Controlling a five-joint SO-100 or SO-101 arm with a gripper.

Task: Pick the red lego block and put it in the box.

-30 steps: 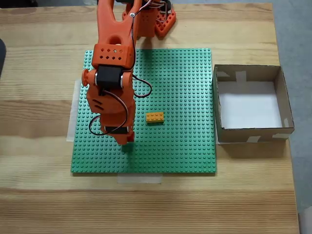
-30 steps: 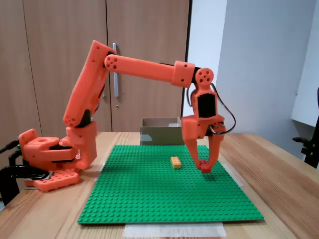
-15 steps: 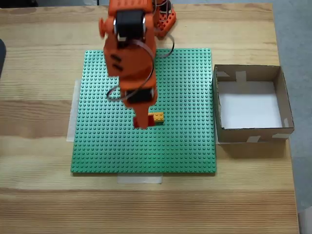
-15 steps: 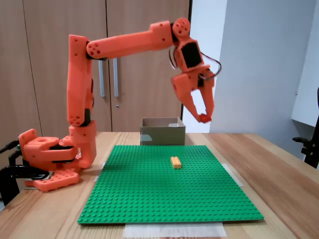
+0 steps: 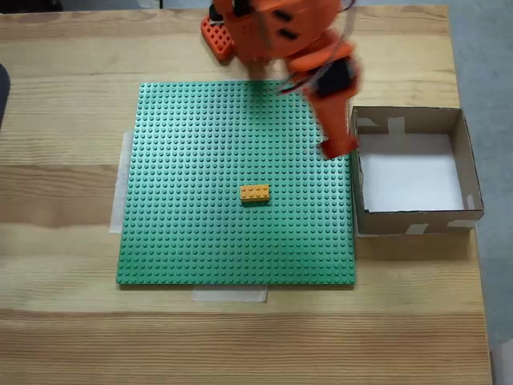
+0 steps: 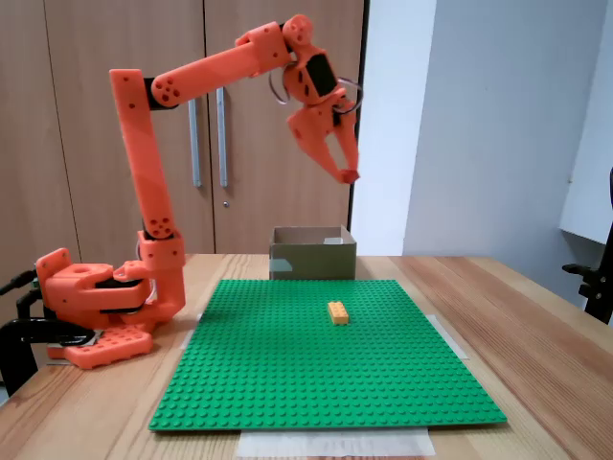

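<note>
The arm is raised high above the table, its jaws pointing down and closed on the red block, a small red piece showing at the fingertips. In the side-on fixed view the jaws hang in the air well above the box, with the block clear of everything below. In the fixed view from above, the jaws are blurred; the block shows as a red smudge at the tip, over the right edge of the green baseplate and just beside the left wall of the box, not yet over its white bottom.

The box sits on the table touching the right side of the baseplate as seen from above, with pale tape patches on its walls. A yellow brick lies flat near the middle of the baseplate, well apart from the jaws; in the side-on view it lies between the camera and the box. The arm's orange base stands on the table at the left of that view, beside the baseplate
</note>
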